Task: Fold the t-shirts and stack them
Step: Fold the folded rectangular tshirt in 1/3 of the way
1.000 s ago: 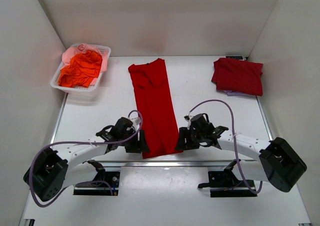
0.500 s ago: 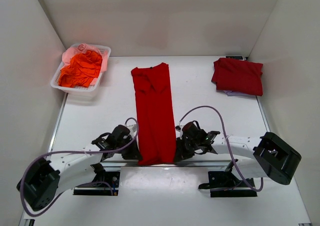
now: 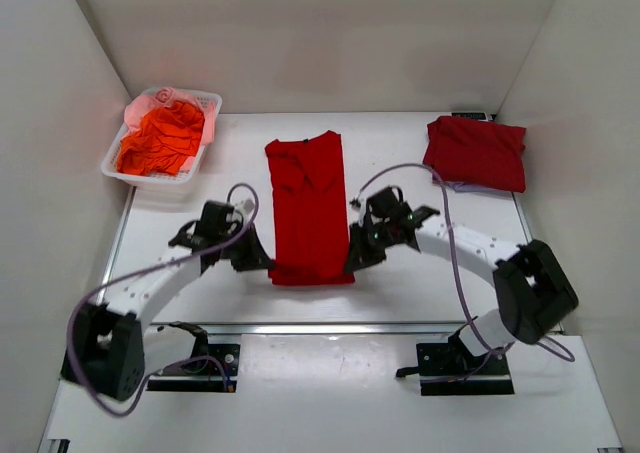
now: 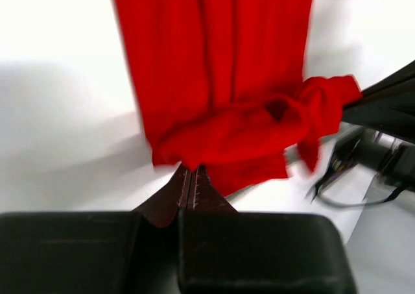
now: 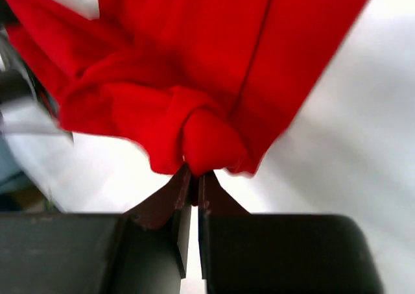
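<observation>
White walls [image 3: 300,33] box in a white table [image 3: 400,143] on three sides. A red t-shirt [image 3: 308,208] lies lengthwise at its centre, collar toward 12 o'clock. Its near hem is lifted off the surface and doubled toward 12, so the cloth under the fold is hidden.

The left gripper [image 3: 262,265] has the hem's 7 o'clock corner and the right gripper [image 3: 352,258] has its 5 o'clock corner. In the left wrist view the fingers of the left gripper [image 4: 192,171] are pressed together on a bunched edge of the t-shirt [image 4: 220,60], and the picture is motion-blurred. In the right wrist view the right gripper [image 5: 192,174] pinches a knot of the same cloth [image 5: 214,60], which covers its fingertips.

At 2 o'clock sit folded dark-red shirts [image 3: 476,151], with a pale layer [image 3: 462,186] just showing beneath. At 10 o'clock a white lattice basket [image 3: 205,103] holds glaring orange cloth [image 3: 160,138], too overexposed to make out.
</observation>
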Tool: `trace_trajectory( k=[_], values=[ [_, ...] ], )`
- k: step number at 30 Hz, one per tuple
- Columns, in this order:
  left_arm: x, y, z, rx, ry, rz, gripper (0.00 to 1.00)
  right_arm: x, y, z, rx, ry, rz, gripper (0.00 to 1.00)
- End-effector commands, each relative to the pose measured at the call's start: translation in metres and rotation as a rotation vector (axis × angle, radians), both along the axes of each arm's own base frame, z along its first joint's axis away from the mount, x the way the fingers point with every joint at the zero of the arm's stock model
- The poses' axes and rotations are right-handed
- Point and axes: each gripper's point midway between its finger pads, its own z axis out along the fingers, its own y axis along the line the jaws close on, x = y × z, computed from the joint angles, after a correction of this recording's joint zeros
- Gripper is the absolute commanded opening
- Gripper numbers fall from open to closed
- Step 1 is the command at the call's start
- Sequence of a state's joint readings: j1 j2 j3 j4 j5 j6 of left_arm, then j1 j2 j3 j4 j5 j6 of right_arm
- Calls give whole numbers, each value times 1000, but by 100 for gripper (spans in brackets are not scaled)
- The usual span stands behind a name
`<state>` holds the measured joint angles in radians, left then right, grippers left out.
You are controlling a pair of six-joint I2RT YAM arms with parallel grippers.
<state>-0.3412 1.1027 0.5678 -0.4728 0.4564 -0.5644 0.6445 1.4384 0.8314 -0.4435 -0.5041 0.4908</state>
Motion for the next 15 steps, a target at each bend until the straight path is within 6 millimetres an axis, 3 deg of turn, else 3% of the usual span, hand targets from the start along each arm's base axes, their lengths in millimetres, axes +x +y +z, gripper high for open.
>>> trace_trajectory(
  k=[1, 4, 5, 6, 8, 9, 10, 11, 12, 15],
  values=[
    [64, -2, 25, -14, -115, -41, 0, 55, -7, 14, -24, -74, 27, 0],
    [121, -5, 25, 3, -151, -21, 0, 121, -12, 21, -19, -118, -23, 0],
    [131, -1, 10, 18, -111, -5, 0, 146, -15, 19, -27, -128, -52, 1],
    [151, -1, 17, 3, -147, 9, 0, 163, -20, 22, -19, -153, -65, 11],
    [180, 6, 4, -1, -142, 64, 23, 195, -24, 20, -35, -197, -102, 28],
    [190, 5, 8, -37, -162, 74, 25, 211, -26, 20, -37, -225, -118, 31],
    [198, 10, 3, -45, -156, 105, 34, 223, -32, 24, -27, -246, -143, 40],
    [199, 10, 1, -54, -140, 119, 48, 230, -35, 25, -31, -266, -157, 47],
    [199, 11, 1, -69, -148, 129, 60, 231, -37, 22, -33, -262, -169, 64],
    [179, 10, -6, -74, -156, 136, 69, 218, -44, 18, -53, -270, -185, 82]
  ],
)
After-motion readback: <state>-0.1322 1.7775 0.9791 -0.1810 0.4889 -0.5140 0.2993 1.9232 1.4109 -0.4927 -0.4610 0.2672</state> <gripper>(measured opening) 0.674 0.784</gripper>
